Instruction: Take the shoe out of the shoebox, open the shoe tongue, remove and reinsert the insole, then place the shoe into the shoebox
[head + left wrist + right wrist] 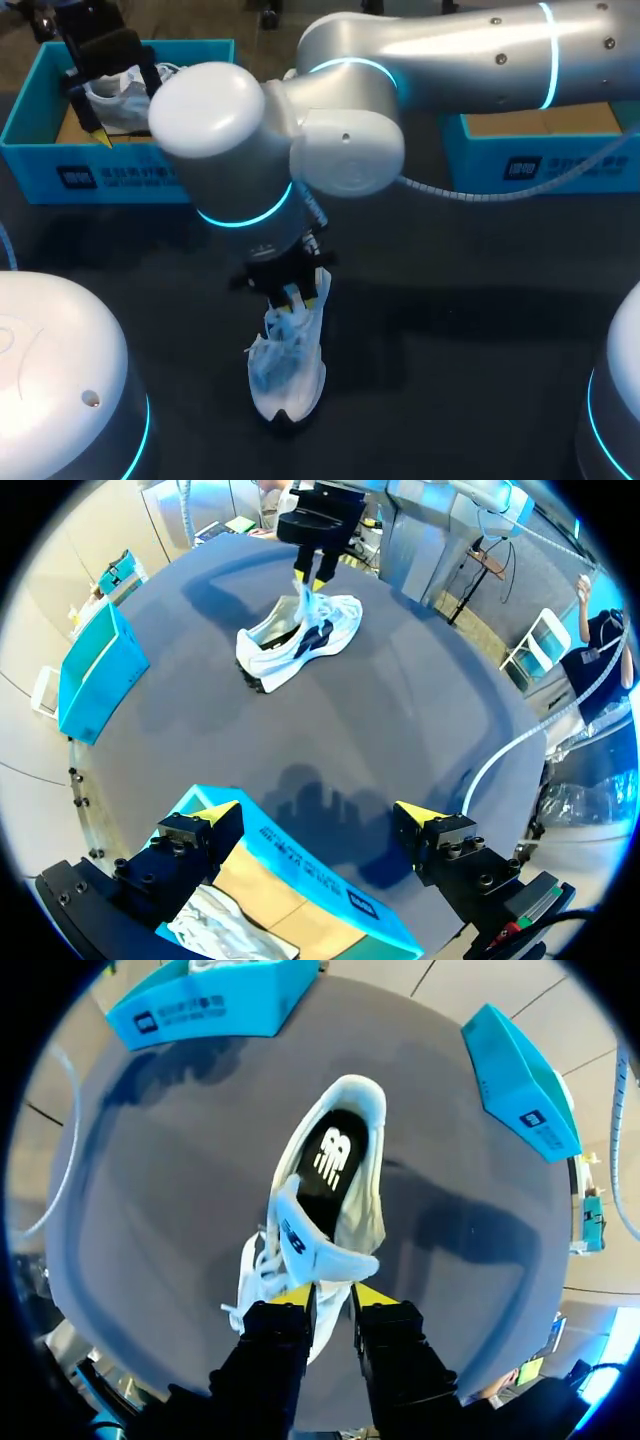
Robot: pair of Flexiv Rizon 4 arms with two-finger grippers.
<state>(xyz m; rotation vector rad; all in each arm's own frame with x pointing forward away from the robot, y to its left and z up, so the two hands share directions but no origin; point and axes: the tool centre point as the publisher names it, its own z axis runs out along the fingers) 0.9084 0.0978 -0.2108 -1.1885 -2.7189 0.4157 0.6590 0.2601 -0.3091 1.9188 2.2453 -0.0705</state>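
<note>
White shoe [288,375]: stands sole-down on the dark table [450,300], near its middle, outside and well apart from the shoebox [120,175].

Shoe tongue [318,1252]: white, pulled up and away from the opening; its free edge sits between the yellow tips of the right gripper [330,1295].

Insole [333,1155]: black with a white mark, lying inside the shoe and exposed through the opening, ahead of the right gripper's fingers.

Right gripper: comes in from the right and reaches past the middle of the table. It hangs directly over the shoe, its fingers drawn close together and pinching the tongue from both sides.

Left gripper [318,818]: positioned above the shoebox at the table's far left corner. Its fingers are spread wide and grip nothing.

Shoebox: bright blue with a cardboard-brown floor, open on top. Another white shoe [225,920] lies inside it, under one of the left gripper's fingers.

Second blue box [540,160]: at the table's far right, partly hidden behind the right arm.
</note>
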